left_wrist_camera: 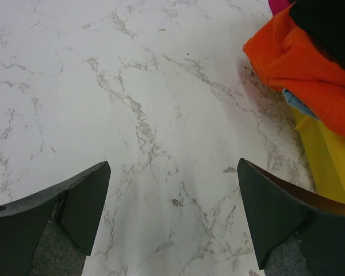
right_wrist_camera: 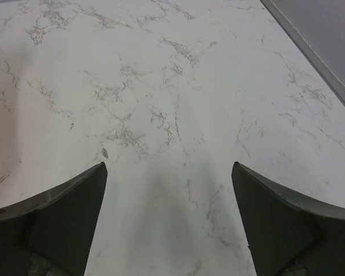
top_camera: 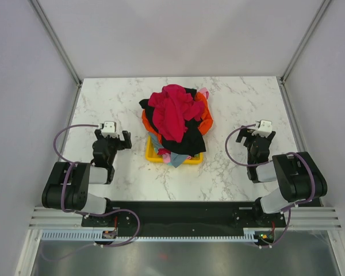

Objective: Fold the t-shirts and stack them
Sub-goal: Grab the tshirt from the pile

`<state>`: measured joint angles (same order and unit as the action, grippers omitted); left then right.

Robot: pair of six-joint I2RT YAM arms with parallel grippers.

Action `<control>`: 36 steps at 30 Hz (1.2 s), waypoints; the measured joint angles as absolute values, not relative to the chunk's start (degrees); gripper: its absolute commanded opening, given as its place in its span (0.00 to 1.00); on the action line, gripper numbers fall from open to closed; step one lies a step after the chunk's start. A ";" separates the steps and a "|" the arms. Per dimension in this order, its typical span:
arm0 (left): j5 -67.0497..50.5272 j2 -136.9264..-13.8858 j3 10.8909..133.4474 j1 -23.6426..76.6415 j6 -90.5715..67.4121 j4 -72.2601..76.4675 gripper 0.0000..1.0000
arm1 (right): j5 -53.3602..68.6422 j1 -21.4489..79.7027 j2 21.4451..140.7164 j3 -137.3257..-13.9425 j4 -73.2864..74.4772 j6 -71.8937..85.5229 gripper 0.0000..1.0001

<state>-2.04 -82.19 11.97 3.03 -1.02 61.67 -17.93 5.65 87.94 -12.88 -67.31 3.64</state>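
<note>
A heap of t-shirts sits at the table's middle, piled on a small yellow bin (top_camera: 151,154). The crimson red shirt (top_camera: 173,110) lies on top, over a black one (top_camera: 191,141), an orange one (top_camera: 205,115), a pink one (top_camera: 203,92) and a light blue one (top_camera: 176,159). The orange shirt (left_wrist_camera: 307,75) and the bin (left_wrist_camera: 328,164) also show in the left wrist view. My left gripper (top_camera: 116,137) is open and empty over bare table, left of the heap. My right gripper (top_camera: 257,133) is open and empty, right of the heap.
The marble table (top_camera: 109,103) is walled by grey panels with metal posts at the back corners. The table's right edge rail (right_wrist_camera: 310,43) shows in the right wrist view. Both arm bases sit on the black rail at the near edge.
</note>
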 measured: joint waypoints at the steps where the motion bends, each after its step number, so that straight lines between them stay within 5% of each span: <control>1: -2.04 -82.21 11.97 3.03 -1.02 61.67 1.00 | -17.91 5.65 87.94 -12.88 -67.31 3.64 0.98; 11: -2.04 -82.19 11.97 3.03 -1.02 61.69 1.00 | -18.11 6.04 87.59 -12.95 -66.70 3.49 0.98; 19: -1.26 -81.14 12.19 2.13 -1.08 60.07 1.00 | -17.78 11.94 69.60 -29.34 -37.93 1.78 0.98; 24: 3.55 -70.98 22.63 2.07 -6.66 37.36 1.00 | -15.46 11.92 59.70 -40.21 -27.16 13.87 0.98; 29: 0.40 -67.68 41.17 -0.69 -24.18 16.45 1.00 | -8.38 11.79 63.83 -45.06 -16.86 20.53 0.97; 36: -5.63 -71.24 42.59 8.97 -28.16 2.26 1.00 | -5.34 11.88 65.32 -43.55 -3.62 22.57 0.98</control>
